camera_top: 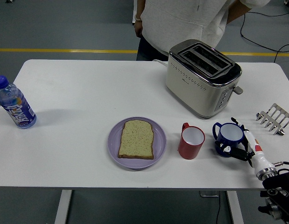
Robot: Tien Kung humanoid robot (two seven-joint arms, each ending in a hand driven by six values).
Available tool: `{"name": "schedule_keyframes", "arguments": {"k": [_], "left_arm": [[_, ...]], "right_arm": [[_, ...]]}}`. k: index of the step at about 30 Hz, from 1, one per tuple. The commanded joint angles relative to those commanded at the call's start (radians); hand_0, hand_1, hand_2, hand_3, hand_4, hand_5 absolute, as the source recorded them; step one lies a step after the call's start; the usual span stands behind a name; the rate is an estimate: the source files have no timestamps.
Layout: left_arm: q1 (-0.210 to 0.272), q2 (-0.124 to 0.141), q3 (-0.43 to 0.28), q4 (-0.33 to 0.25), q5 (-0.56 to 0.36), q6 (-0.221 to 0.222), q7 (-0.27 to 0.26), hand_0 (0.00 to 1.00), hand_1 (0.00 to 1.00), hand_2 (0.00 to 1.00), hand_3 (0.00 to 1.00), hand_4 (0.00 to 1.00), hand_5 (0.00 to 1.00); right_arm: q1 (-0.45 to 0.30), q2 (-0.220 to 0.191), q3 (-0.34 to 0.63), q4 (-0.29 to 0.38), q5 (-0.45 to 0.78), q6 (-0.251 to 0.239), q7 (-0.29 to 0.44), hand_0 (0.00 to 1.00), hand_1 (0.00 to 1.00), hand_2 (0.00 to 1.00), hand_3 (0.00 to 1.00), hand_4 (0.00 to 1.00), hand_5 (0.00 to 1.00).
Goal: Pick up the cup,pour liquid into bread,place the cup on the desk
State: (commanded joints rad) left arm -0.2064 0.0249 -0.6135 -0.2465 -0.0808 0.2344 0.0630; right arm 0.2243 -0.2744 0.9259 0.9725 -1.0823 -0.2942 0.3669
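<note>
A blue cup (228,134) stands on the white table at the right, near the front edge. My right hand (238,139) reaches in from the lower right corner, its black fingers (227,150) curled around the cup's right side and front. A red cup (191,141) stands just left of the blue one, apart from the hand. One slice of bread (136,139) lies on a purple plate (114,150) left of the red cup. My left arm is out of view.
A silver toaster (202,77) stands behind the cups. A metal toast rack (274,119) sits at the right edge. A water bottle (16,108) stands at the far left. A person (182,18) in a grey top stands beyond the table's far side.
</note>
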Motion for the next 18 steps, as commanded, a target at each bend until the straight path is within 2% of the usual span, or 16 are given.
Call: {"name": "schedule_keyframes", "arguments": {"k": [18], "left_arm": [[-0.003,0.002,0.002,0.0,-0.004,-0.001,-0.001,0.69,0.756,0.773,0.611,0.396,0.998]], "right_arm": [[-0.02,-0.005,0.026,0.023,0.012,-0.005,0.029,0.895,0.772,0.955,0.998,0.912,0.049]]}}
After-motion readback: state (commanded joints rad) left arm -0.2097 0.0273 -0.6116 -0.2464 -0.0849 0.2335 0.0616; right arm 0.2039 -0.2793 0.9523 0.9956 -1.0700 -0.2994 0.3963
